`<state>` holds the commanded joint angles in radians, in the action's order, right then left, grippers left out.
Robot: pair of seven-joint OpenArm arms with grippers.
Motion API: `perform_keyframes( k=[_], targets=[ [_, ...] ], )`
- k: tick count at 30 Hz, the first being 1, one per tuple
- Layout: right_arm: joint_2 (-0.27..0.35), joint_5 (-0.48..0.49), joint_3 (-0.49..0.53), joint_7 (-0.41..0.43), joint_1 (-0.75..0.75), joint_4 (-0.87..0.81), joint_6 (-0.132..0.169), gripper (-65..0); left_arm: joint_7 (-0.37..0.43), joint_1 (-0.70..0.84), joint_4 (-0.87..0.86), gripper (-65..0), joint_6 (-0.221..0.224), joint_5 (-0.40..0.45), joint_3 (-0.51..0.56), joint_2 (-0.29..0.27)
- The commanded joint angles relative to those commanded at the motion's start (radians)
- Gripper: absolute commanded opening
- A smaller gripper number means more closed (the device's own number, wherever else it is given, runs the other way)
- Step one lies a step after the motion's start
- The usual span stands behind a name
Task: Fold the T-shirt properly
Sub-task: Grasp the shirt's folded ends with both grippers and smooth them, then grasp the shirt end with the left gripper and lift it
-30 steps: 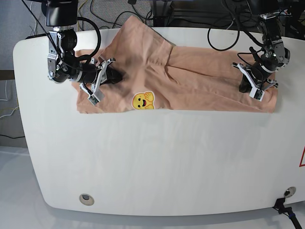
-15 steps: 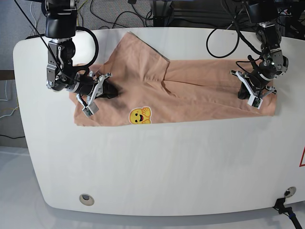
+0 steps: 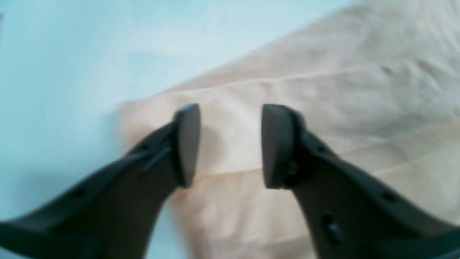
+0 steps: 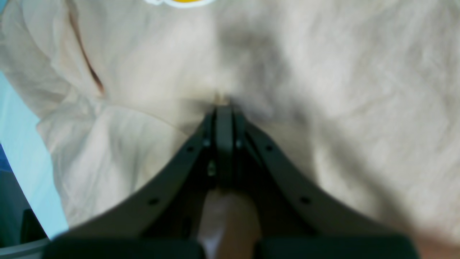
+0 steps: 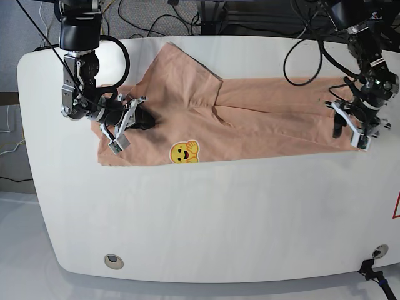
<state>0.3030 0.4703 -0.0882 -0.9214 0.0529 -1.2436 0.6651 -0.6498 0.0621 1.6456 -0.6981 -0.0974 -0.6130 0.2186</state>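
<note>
I keep my right hand [image 4: 223, 108] pinched on the T-shirt [image 5: 262, 112] to anchor it; my left hand [image 3: 230, 144] hangs wide over its far edge.

T-shirt [image 5: 250, 115] | peach-pink | spread flat, creased | smiley print up

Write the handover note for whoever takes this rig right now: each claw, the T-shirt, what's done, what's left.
Left claw: open, holding nothing, over the T-shirt at its end on the base view's right.
Right claw: shut, pinching a bit of fabric on the end at that view's left, near the smiley print.
T-shirt: spread in a long, wrinkled band across the far half of the white table, partly folded over itself.
Done: rough lengthwise folding.
Left: probably grip the free end, fold end to end, smooth.
</note>
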Motion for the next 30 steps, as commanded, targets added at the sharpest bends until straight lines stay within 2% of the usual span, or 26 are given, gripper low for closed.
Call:
perform_keyframes(
  k=[5,8,11,22,25,30],
  targets=[
    [-0.008,0.0,0.0,0.0,0.0,0.0,0.0,-65.0,-0.147,-0.012,-0.029,-31.1,0.0,-0.118,-0.114,0.037],
    [-0.017,-0.002,0.0,0.0,0.0,0.0,0.0,-65.0,-0.173,-0.009,-0.083,-31.1,0.0,-0.206,-0.124,0.074],
    [-0.018,-0.002,0.0,0.0,0.0,0.0,0.0,-65.0,-0.172,-0.003,-0.137,-31.1,0.0,-0.256,-0.124,0.08],
    [-0.018,-0.002,0.0,0.0,0.0,0.003,0.0,-65.0,-0.172,0.011,-0.183,-31.0,0.0,-0.265,-0.129,0.078],
    [-0.018,-0.002,0.0,0.0,0.0,0.003,0.0,-65.0,-0.173,0.021,-0.19,-31.0,0.0,-0.265,-0.161,0.077],
    [-0.018,-0.002,0.0,0.0,0.0,0.003,0.0,-65.0,-0.172,0.023,-0.285,-31.0,0.0,-0.264,-0.184,0.078]
  ],
)
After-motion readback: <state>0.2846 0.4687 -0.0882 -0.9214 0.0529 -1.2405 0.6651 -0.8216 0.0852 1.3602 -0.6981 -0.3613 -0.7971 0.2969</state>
